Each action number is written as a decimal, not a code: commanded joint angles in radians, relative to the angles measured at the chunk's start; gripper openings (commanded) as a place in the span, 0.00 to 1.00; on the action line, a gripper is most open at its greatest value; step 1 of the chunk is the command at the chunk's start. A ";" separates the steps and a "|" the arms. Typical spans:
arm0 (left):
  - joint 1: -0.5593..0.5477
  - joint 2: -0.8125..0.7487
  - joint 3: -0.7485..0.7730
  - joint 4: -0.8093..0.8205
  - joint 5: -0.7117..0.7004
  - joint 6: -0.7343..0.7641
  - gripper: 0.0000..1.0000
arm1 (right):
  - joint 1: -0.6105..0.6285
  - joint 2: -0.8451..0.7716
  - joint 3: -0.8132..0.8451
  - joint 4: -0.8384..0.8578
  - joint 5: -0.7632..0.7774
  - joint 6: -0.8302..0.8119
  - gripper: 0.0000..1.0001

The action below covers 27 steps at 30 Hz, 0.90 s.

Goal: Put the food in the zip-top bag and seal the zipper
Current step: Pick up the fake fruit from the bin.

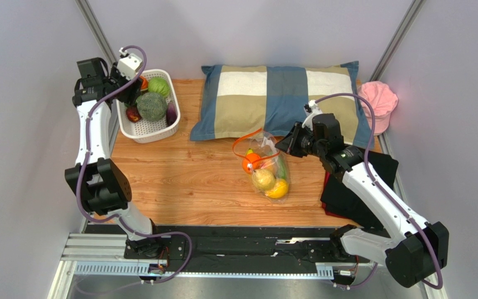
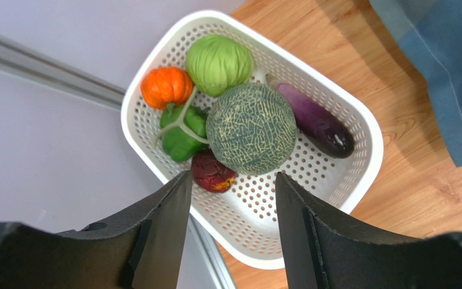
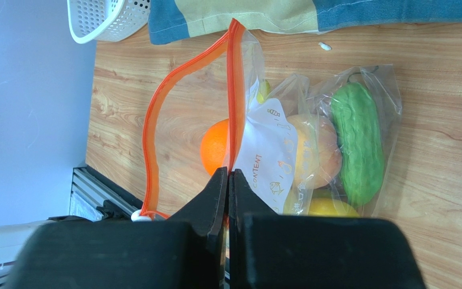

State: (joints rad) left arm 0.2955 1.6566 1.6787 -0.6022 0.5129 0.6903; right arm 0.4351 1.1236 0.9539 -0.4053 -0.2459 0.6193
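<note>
The zip-top bag [image 1: 266, 169] lies on the wooden table in front of the pillow, mouth open. It holds an orange, a tan pear [image 3: 319, 150], a green fruit [image 3: 357, 141] and a yellow lemon [image 3: 331, 208], behind a white label [image 3: 266, 158]. The zipper [image 3: 155, 120] stands open in a loop. My right gripper [image 3: 228, 175] is shut on one zipper strip beside the orange; it also shows in the top view [image 1: 284, 147]. My left gripper [image 2: 232, 178] is open and empty above the white basket [image 2: 373, 135], far from the bag.
The basket [image 1: 154, 132] at the back left holds a melon [image 2: 251, 127], a cabbage [image 2: 218, 63], an eggplant [image 2: 315, 117], a small pumpkin [image 2: 166, 86] and a green pepper [image 2: 179, 137]. A checked pillow [image 1: 279, 99], a pink cap [image 1: 378, 99] and a black cloth [image 1: 360, 187] lie back and right.
</note>
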 commanded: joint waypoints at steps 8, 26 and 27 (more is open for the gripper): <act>0.093 0.262 0.053 0.012 -0.076 0.018 0.76 | -0.006 -0.035 -0.014 0.039 0.010 -0.027 0.00; 0.093 0.542 0.147 0.177 -0.102 0.276 0.84 | -0.015 0.022 -0.009 0.020 -0.001 -0.035 0.00; 0.093 0.549 0.151 0.186 -0.097 0.281 0.85 | -0.019 0.025 -0.007 0.017 -0.004 -0.035 0.00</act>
State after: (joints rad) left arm 0.3870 2.1773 1.7782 -0.4812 0.4080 0.8948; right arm 0.4282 1.1416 0.9451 -0.4042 -0.2455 0.6041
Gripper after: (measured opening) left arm 0.838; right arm 0.009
